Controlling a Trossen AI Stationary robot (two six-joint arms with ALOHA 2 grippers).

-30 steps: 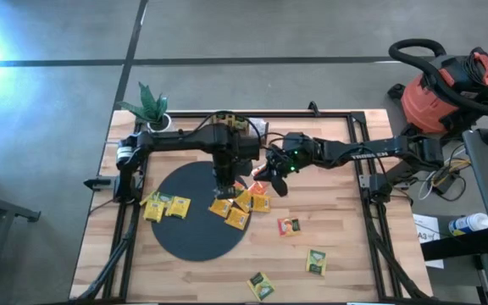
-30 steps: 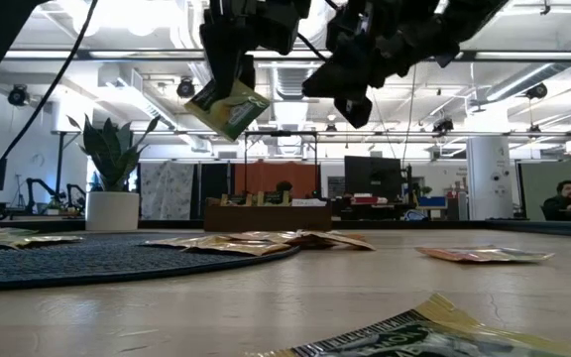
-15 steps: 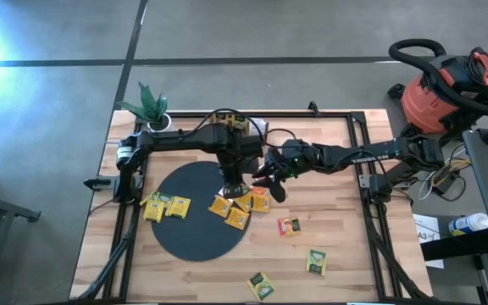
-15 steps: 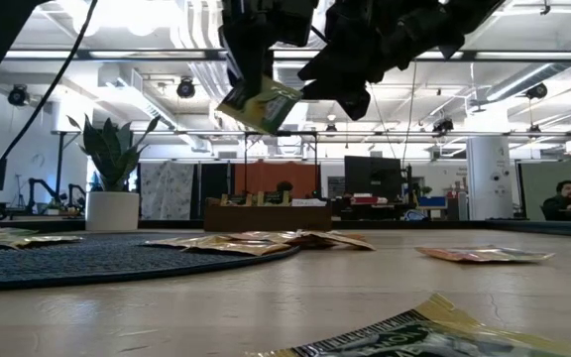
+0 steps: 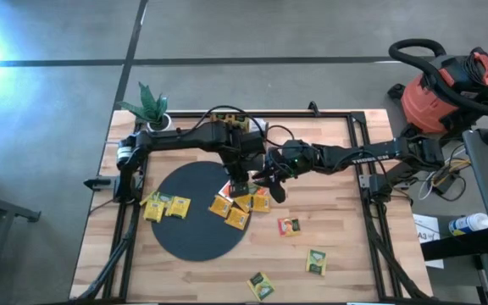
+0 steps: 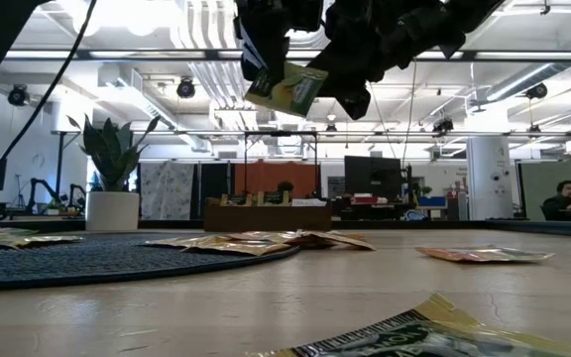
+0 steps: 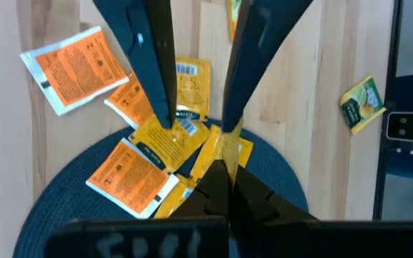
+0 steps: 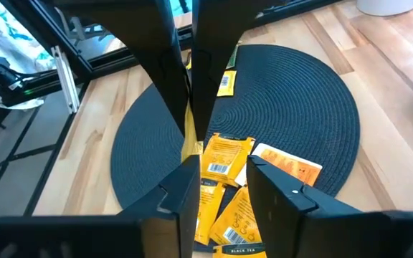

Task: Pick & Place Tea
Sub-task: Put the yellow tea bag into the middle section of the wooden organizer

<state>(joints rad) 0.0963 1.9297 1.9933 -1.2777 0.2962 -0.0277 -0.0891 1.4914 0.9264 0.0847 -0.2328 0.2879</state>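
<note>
My left gripper (image 5: pixel 241 180) is clamped on a yellow tea packet (image 6: pixel 285 88), held high above the black round mat's (image 5: pixel 189 229) edge. My right gripper (image 5: pixel 269 174), beside it, has fingers parted around that packet. Advice: close squarely before the left lets go.

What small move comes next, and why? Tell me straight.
Probably close the right end effector on the yellow tea packet. The left end effector grips it shut, lifted above the black mat edge. The right's open fingers frame its hanging edge, so a handover looks ready.
</note>
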